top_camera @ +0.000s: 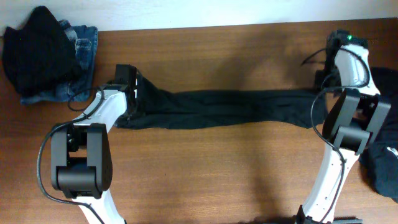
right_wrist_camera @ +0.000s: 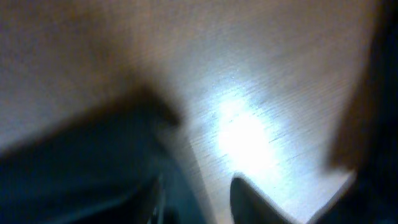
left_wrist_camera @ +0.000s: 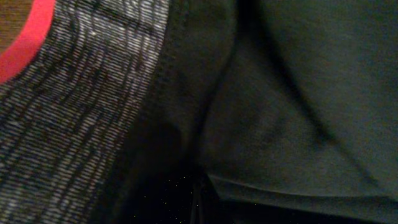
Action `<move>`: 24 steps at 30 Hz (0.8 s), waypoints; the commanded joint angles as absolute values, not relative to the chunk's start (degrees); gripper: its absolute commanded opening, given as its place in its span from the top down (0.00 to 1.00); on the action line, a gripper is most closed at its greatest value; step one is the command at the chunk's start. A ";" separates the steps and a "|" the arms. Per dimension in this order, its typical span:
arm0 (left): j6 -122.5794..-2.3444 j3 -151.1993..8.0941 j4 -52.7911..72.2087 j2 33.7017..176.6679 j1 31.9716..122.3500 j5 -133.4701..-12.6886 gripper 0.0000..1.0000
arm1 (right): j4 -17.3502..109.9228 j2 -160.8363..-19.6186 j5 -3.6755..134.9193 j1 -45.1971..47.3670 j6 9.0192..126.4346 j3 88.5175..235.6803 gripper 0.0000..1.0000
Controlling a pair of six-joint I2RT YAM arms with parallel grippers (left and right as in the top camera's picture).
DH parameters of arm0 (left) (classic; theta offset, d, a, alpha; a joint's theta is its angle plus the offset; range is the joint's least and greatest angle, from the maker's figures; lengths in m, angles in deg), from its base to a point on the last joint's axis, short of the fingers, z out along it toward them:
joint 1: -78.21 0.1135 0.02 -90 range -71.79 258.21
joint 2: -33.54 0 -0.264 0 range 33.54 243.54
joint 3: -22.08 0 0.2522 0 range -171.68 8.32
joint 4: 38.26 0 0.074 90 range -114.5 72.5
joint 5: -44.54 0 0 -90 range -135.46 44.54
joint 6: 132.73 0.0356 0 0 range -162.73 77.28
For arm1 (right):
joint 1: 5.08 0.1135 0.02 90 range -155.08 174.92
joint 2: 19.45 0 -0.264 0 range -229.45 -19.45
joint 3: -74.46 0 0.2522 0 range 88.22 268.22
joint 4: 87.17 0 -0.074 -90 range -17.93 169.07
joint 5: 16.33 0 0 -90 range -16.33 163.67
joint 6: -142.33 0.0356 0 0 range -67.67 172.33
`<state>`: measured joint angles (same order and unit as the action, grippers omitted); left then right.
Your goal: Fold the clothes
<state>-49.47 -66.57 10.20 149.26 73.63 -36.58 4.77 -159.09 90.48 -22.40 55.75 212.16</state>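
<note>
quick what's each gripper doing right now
left gripper: closed, pinching the waistband end of the black trousers.
right gripper: open, holding nothing.

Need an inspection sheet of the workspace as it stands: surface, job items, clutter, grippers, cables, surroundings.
Surface: wooden table, no spills seen.
Job's things: long black garment stretched between the arms; black garment heaped on blue jeans, far left corner; dark garment at right edge.
Clutter: nothing seen.
Grippers: left gripper shut on long black garment at its waistband end; right gripper open, wood between its fingers.
Cables: left arm cable and right arm cable loop loose.
Surroundings: pale wall behind table.
</note>
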 commanded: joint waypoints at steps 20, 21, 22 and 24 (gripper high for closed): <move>-49.56 -64.76 10.68 151.71 74.61 -35.16 0.98 | -17.90 -158.48 60.78 -16.72 48.03 219.94 0.89; -49.56 -64.76 10.66 151.71 74.61 -35.16 0.98 | -17.39 -158.48 60.78 -15.80 48.06 218.17 0.91; -49.56 -64.76 10.66 151.71 74.61 -35.16 0.98 | -16.48 -158.48 60.78 -14.79 48.08 216.32 0.92; -49.56 -64.76 10.53 151.71 74.61 -35.27 0.98 | -13.72 -158.48 60.76 -12.54 48.10 212.47 0.92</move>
